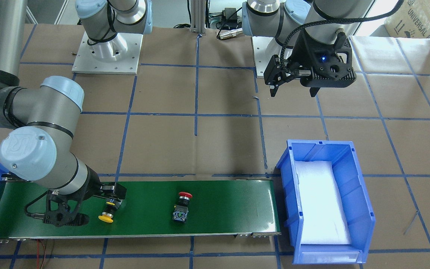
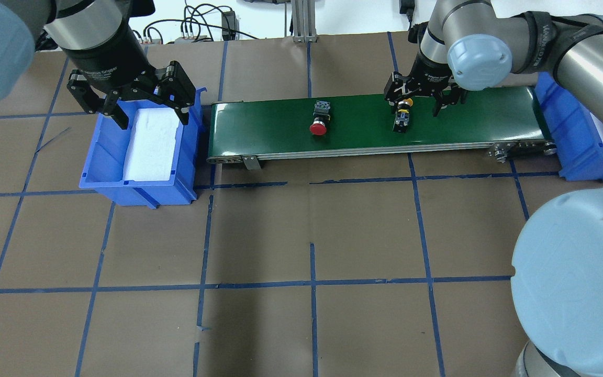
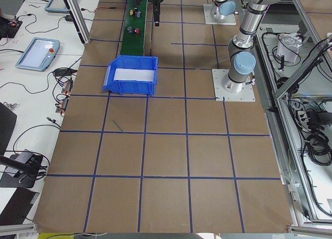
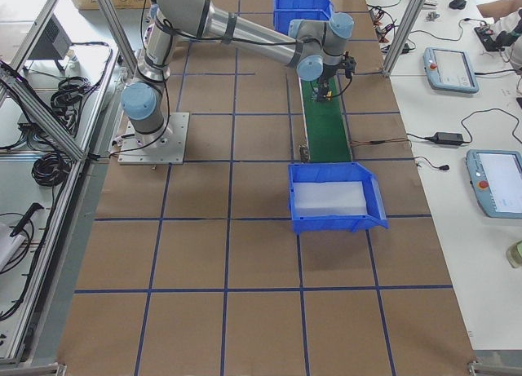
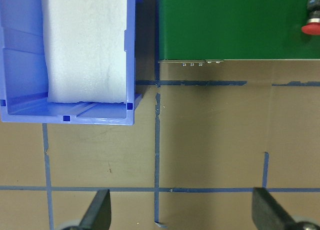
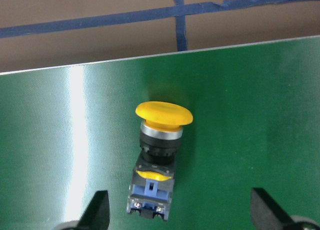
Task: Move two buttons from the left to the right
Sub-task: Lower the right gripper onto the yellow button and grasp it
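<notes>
The yellow button (image 1: pixel 108 213) lies on its side on the green conveyor belt (image 1: pixel 230 209), and shows in the overhead view (image 2: pixel 402 114) and the right wrist view (image 6: pixel 157 150). My right gripper (image 2: pixel 417 102) is open, low over it, fingers (image 6: pixel 100 212) apart on either side of its contact block without touching it. The red button (image 2: pixel 320 118) lies on the belt's middle, also in the front-facing view (image 1: pixel 182 207). My left gripper (image 2: pixel 152 112) is open and empty, held high over the bare table beside the left blue bin (image 2: pixel 139 188).
The left blue bin (image 1: pixel 364 198) holds only white foam and stands at the belt's end. A second blue bin (image 2: pixel 568 136) stands at the belt's other end, by my right arm. The tabletop is brown paper with blue tape lines.
</notes>
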You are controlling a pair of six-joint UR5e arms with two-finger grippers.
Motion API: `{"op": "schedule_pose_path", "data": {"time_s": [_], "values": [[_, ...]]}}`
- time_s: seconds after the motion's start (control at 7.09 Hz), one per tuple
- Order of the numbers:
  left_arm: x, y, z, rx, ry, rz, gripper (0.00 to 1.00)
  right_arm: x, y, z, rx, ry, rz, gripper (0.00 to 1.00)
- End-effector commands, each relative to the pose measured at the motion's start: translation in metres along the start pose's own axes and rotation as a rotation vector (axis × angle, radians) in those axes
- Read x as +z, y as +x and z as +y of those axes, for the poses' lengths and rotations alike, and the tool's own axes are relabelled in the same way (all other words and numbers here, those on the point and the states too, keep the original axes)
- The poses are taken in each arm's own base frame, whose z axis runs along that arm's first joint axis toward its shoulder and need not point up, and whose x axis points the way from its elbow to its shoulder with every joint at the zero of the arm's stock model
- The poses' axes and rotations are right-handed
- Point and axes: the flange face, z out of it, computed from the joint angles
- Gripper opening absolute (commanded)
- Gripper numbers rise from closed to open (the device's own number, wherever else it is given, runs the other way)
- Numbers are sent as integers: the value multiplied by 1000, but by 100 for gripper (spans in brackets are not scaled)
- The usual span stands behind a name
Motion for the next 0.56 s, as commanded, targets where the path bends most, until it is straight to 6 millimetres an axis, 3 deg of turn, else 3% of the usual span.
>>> {"op": "schedule_pose_path", "data": {"time_s": [0.0,0.14,0.28,0.42], "values": [[-1,0,0,0,2,2,100,11,0,-5,-3,1,-2,100],[-1,0,0,0,2,0,100,17,2,-6,-14,-8,-2,81],[-1,0,-1,0,2,0,100,17,2,-9,-15,1,-2,74],[-1,0,-1,0,2,0,100,19,4,-11,-13,-1,-2,73]]}}
